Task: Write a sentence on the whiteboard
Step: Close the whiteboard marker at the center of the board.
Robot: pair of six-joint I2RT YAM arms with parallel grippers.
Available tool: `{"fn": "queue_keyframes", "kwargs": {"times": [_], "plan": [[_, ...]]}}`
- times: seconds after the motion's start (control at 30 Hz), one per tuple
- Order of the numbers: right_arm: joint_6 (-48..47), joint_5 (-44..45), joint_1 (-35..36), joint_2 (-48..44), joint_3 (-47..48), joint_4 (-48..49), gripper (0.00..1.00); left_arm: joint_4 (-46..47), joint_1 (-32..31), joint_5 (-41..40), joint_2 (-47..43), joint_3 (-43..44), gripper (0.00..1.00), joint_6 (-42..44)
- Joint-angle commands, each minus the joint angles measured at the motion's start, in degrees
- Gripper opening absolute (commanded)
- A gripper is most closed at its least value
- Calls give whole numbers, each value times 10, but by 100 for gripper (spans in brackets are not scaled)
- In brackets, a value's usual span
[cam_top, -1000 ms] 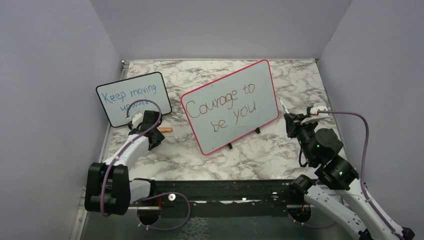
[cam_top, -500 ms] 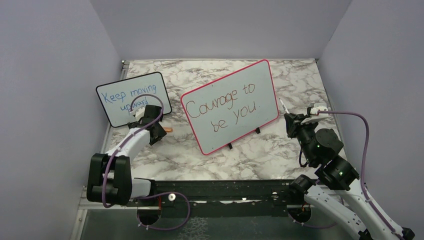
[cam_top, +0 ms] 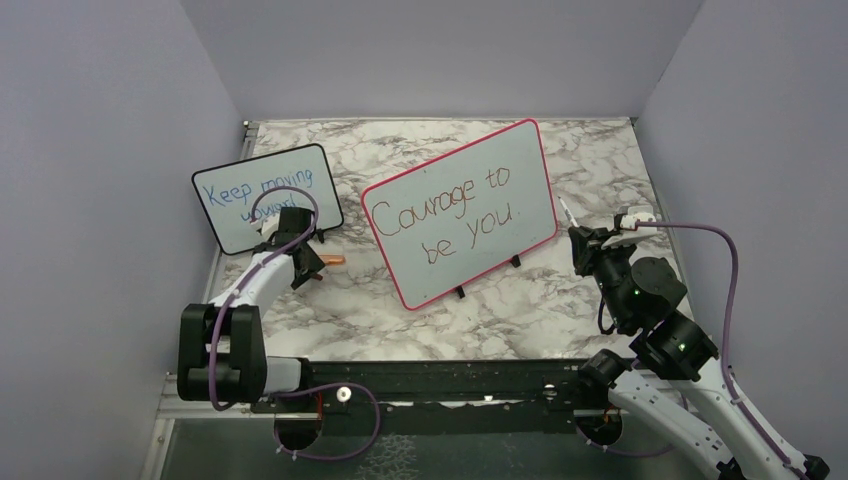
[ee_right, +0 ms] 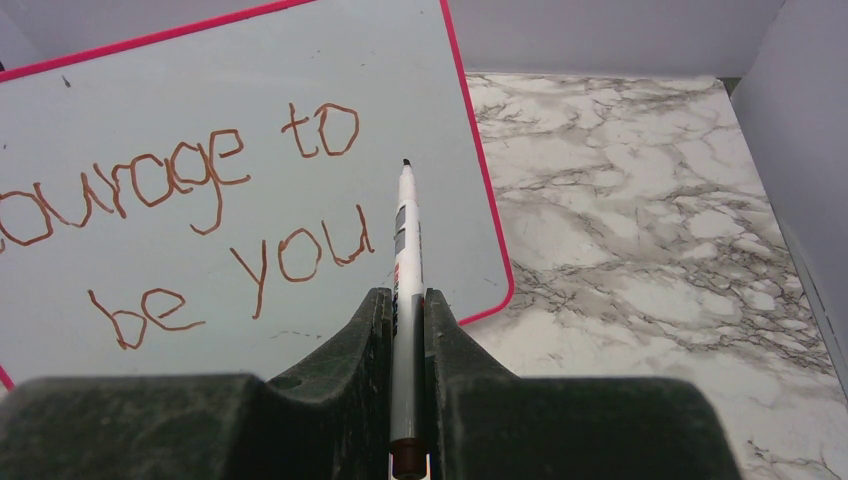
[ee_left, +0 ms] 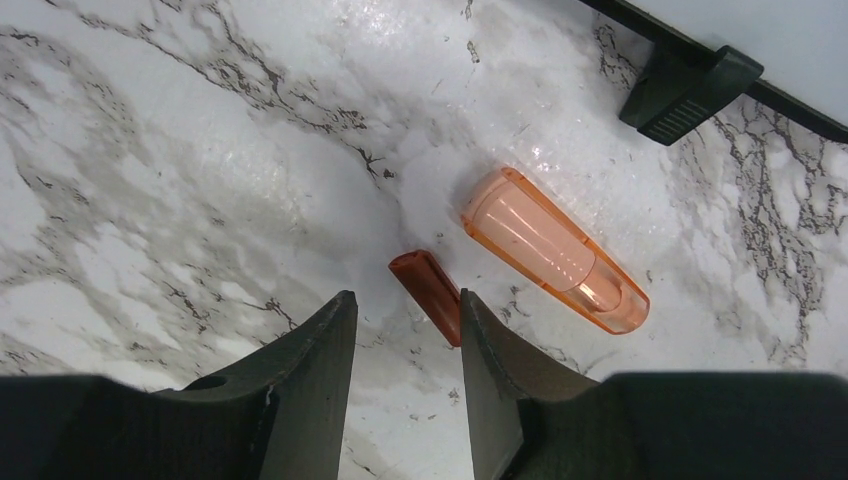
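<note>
Firmly pinched in the right gripper (ee_right: 405, 300), a marker (ee_right: 405, 230), tip ahead of the jaws toward the whiteboard (ee_right: 150, 90) bearing the sentence (ee_right: 300, 255), left gripper (ee_left: 408, 300) half-open around a dark red piece (ee_left: 425, 285), orange cap (ee_left: 550, 250) just beyond.

Tally from my station: two boards, one pen, two small loose pieces.
On the one desk (cam_top: 600, 160) I count two boards: one red-framed whiteboard (cam_top: 520, 170) and one smaller black-framed board (cam_top: 225, 232). Each carries one sentence in two lines, a brown sentence (cam_top: 440, 210) and a blue sentence (cam_top: 250, 190). I also count one pen (ee_right: 405, 250), one clear orange cap (ee_left: 555, 250), one small dark red piece (ee_left: 428, 293), and two arms, with one left gripper (ee_left: 405, 305) and one right gripper (ee_right: 405, 300).
</note>
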Motion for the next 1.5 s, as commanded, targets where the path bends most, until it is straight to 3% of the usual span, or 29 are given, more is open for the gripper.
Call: {"fn": "queue_keyframes", "kwargs": {"times": [0.0,0.43,0.6,0.87,1.2,1.47], "plan": [[-2,3,-3,-4,-2,-2,1,0,3,11,29,21,42,-6],[-3,4,-3,-5,-2,1,1,-6,3,26,80,14,29,-16],[-4,-5,-3,1,-2,0,1,-12,3,29,70,23,13,-7],[-16,-63,-3,21,-1,14,1,-17,3,64,-23,21,0,8],[-66,-213,-3,60,-3,80,1,-13,3,151,-196,47,0,-11],[-68,-359,-3,131,-9,205,1,42,2,263,-261,83,0,-92]]}}
